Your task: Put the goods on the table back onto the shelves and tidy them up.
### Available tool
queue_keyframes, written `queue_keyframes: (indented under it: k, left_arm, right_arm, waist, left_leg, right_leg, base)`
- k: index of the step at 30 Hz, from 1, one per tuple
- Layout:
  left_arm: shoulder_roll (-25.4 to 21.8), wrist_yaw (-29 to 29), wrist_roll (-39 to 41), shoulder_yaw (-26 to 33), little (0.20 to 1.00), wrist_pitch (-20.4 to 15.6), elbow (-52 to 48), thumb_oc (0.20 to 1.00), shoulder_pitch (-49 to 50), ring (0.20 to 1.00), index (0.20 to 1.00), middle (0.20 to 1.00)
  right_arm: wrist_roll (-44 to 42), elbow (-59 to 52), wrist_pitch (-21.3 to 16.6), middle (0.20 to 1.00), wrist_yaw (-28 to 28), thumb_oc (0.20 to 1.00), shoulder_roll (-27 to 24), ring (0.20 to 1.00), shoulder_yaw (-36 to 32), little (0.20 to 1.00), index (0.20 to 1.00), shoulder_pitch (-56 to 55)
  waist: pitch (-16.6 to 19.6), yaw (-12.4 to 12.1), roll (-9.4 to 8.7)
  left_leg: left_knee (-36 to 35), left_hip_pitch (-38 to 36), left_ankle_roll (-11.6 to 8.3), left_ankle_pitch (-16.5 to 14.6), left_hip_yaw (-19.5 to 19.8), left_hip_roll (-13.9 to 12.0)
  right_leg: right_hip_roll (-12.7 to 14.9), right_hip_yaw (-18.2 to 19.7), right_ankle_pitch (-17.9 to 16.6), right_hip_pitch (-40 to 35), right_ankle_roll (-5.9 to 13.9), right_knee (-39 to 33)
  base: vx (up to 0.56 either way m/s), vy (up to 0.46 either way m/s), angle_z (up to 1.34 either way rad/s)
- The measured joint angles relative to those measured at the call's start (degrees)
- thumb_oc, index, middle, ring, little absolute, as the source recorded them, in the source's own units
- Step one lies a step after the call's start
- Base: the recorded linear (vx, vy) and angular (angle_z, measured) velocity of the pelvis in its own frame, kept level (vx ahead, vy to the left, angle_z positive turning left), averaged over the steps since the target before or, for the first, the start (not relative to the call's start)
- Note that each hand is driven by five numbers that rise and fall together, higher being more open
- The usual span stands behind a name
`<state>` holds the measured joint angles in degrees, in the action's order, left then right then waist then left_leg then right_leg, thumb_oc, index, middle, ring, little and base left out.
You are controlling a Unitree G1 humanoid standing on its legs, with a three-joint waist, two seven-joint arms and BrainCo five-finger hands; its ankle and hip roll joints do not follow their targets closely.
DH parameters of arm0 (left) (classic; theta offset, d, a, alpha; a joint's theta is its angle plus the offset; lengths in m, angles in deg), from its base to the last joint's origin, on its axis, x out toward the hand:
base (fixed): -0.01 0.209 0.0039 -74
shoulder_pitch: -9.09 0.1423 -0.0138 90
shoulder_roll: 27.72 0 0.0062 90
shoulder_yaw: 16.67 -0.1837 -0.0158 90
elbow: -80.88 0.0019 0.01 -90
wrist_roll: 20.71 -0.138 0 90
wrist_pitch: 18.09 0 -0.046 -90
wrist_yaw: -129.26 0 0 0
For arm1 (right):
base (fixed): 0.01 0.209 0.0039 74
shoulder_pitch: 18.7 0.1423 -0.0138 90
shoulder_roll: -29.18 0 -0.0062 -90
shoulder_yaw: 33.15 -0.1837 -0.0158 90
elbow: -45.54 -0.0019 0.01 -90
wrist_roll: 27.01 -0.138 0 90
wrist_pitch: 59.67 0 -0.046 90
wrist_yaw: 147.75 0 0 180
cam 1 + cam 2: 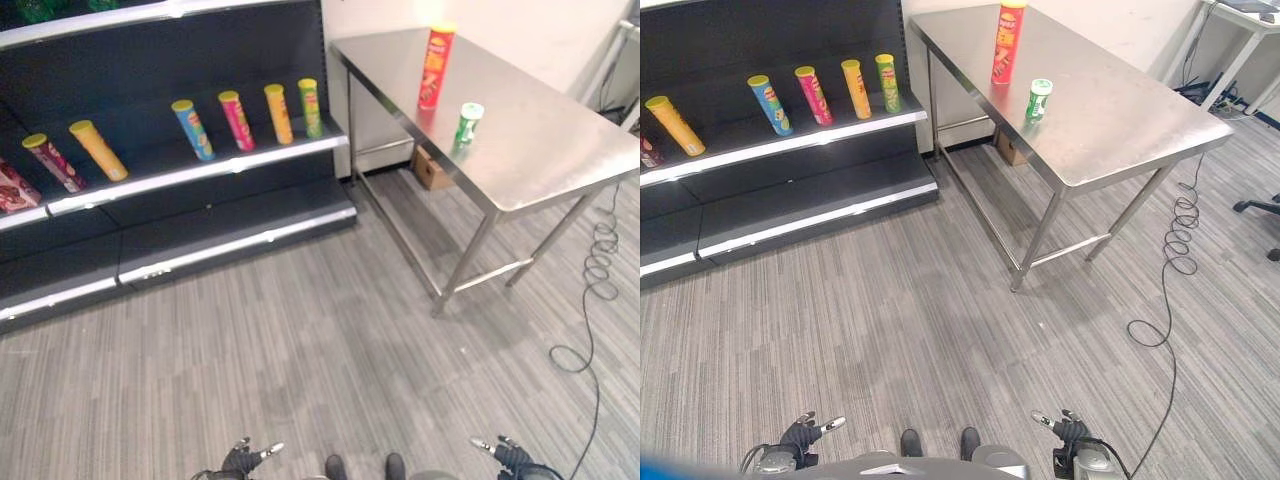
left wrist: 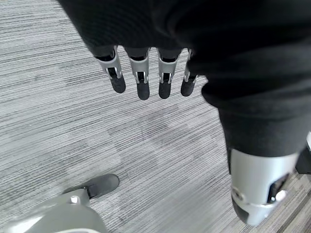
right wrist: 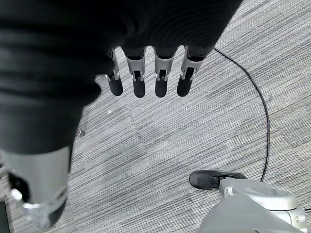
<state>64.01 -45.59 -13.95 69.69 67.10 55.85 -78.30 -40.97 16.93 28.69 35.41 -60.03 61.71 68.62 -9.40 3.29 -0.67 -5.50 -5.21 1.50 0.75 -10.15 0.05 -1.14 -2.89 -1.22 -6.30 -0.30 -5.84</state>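
Note:
A tall red can [image 1: 436, 66] and a short green can [image 1: 467, 125] stand upright on the steel table [image 1: 540, 150] at the right. Several cans lie tilted on the dark shelf [image 1: 190, 172] at the left: yellow [image 1: 98, 150], blue [image 1: 192, 129], pink [image 1: 237, 120], orange [image 1: 279, 113] and green [image 1: 310, 107]. My left hand [image 1: 243, 458] and right hand [image 1: 508, 453] hang low at the bottom edge, far from both. In the wrist views the left hand's fingers [image 2: 141, 77] and the right hand's fingers [image 3: 146, 77] are straight, holding nothing, over the floor.
A maroon can [image 1: 53, 161] and a red packet [image 1: 14, 187] lie at the shelf's left end. A cardboard box [image 1: 432, 168] sits under the table. Grey striped carpet [image 1: 300, 350] spreads between me, the shelf and the table. An office chair base [image 1: 1260, 215] stands at the far right.

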Motion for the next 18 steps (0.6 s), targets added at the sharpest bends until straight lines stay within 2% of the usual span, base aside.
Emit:
queue_keyframes:
  k: [7,18]
  left_arm:
    - [-0.6,-0.5,-0.5,-2.8,1.0,0.0,0.5,1.0,0.0,1.0,1.0,1.0]
    - [-0.6,-0.6,-0.8,-2.8,1.0,0.0,0.5,1.0,0.0,1.0,1.0,1.0]
  right_arm:
    - [0.3,-0.1,0.0,1.0,0.0,1.0,-0.1,1.0,0.2,1.0,1.0,0.7]
    - [0.6,0.1,0.1,1.0,-0.8,1.0,-0.9,1.0,0.2,1.0,1.0,0.2]
  waist:
    - [1.3,1.1,0.51]
    - [2.1,1.2,0.73]
  left_leg:
    - [0.3,-0.1,0.2,0.1,0.0,0.0]
    - [0.0,0.0,0.17,0.1,0.1,-0.1]
  right_leg:
    - [0.0,-0.1,-0.2,-0.2,0.05,0.0]
    - [-0.1,0.0,-0.1,-0.2,0.07,0.0]
  base:
    - [0.0,0.0,0.0]
    - [0.0,-0.027,0.0]
